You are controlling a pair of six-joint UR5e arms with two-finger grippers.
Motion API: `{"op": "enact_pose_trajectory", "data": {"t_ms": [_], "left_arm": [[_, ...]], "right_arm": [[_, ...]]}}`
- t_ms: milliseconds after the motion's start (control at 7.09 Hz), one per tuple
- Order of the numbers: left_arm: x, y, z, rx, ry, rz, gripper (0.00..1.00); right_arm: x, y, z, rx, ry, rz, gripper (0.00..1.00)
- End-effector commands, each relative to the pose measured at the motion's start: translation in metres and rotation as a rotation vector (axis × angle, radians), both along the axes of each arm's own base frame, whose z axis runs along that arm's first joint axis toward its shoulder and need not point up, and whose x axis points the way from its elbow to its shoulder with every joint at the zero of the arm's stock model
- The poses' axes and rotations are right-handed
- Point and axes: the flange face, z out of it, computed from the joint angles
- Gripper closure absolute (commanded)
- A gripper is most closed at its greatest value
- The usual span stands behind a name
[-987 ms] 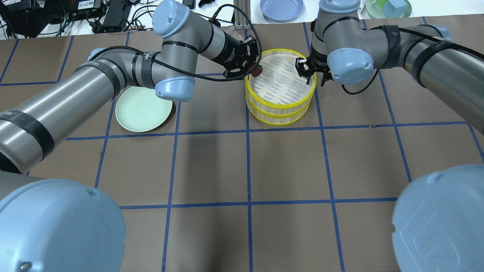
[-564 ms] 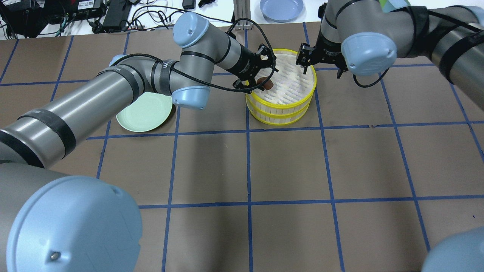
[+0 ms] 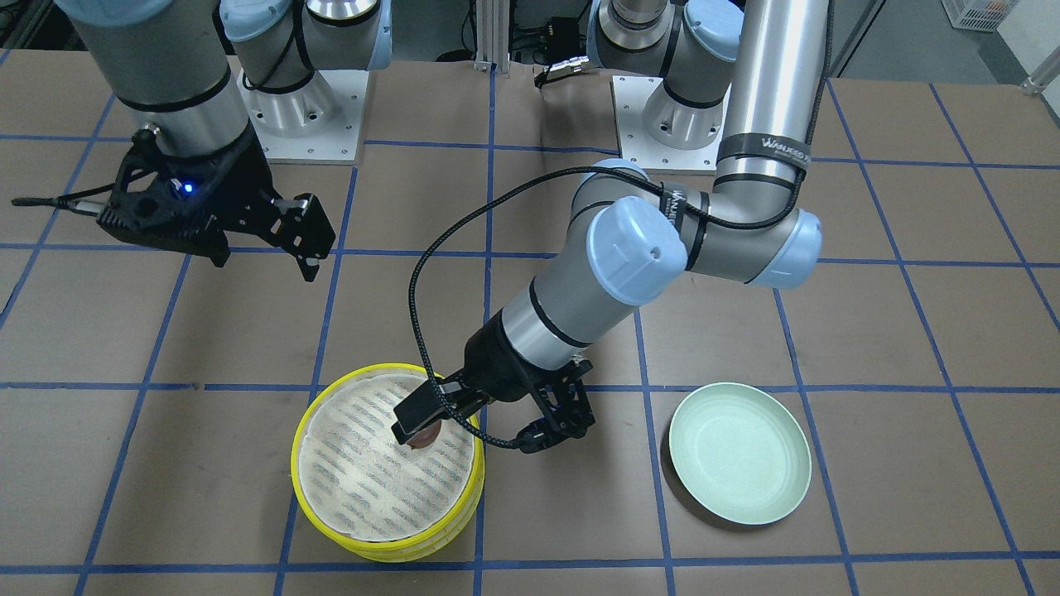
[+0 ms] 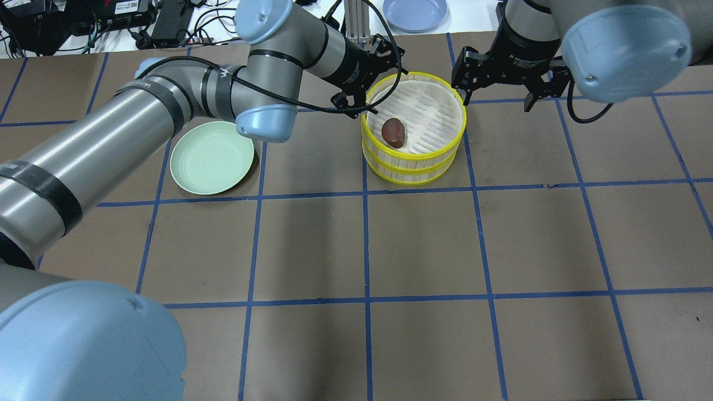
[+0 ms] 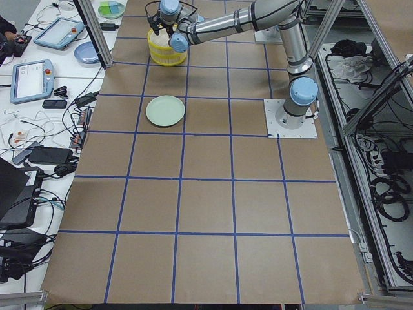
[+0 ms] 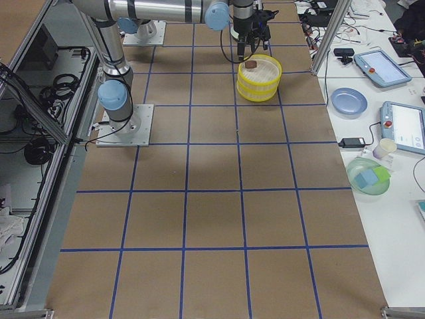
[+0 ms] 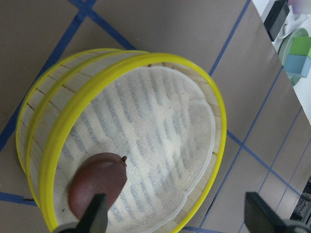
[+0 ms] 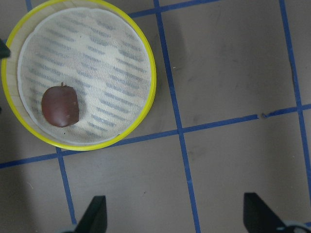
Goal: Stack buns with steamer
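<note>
Two yellow-rimmed steamer tiers (image 4: 413,156) are on the surface (image 4: 423,239). One dark reddish-brown bun (image 4: 394,132) shows. There is one pale green plate (image 4: 211,157) and one blue plate (image 4: 414,13). Two tools show: the left tool (image 7: 177,213) and the right tool (image 8: 175,213).

The reddish-brown bun (image 7: 98,184) lies loose on the steamer (image 7: 160,121) mesh, the left gripper (image 7: 177,214) jaws spread.

A robotics lab: robot arms (image 3: 629,248) bolted to a brown bench (image 4: 423,239) gridded with blue tape (image 4: 366,239), aluminium framing (image 6: 328,36) around it, teach pendants (image 6: 378,66), a laptop (image 5: 16,187) and loose cables (image 5: 29,139) alongside.
</note>
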Motion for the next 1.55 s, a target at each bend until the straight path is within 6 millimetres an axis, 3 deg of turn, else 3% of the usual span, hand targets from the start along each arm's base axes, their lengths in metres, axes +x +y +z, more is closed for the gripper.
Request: {"op": "enact_pose_trajectory", "data": {"t_ms": [0, 282, 423, 705, 987, 1128, 1410], "left_arm": [[0.084, -0.012, 0.050, -0.087, -0.087, -0.130, 0.00], [0.168, -0.002, 0.079, -0.148, -0.329, -0.293, 0.00], [0.194, 0.010, 0.085, -0.120, -0.493, -0.387, 0.00], [0.231, 0.028, 0.109, -0.097, -0.568, -0.367, 0.00], [0.242, 0.069, 0.132, 0.030, -0.673, -0.399, 0.00], [0.243, 0.081, 0.135, 0.043, -0.674, -0.400, 0.00], [0.234, 0.100, 0.156, 0.002, -0.682, -0.399, 0.00]], "right_arm": [[-0.003, 0.040, 0.042, -0.014, 0.012, 0.003, 0.00], [-0.002, 0.037, 0.037, -0.006, 0.018, 0.085, 0.00], [-0.004, 0.038, 0.037, 0.001, 0.025, 0.117, 0.00], [-0.001, 0.042, 0.044, -0.020, 0.021, 0.137, 0.00], [-0.007, 0.037, 0.052, -0.073, 0.036, 0.129, 0.00], [-0.007, 0.035, 0.066, -0.151, 0.042, 0.129, 0.00], [-0.002, 0.038, 0.059, -0.117, 0.031, 0.138, 0.00]]}}
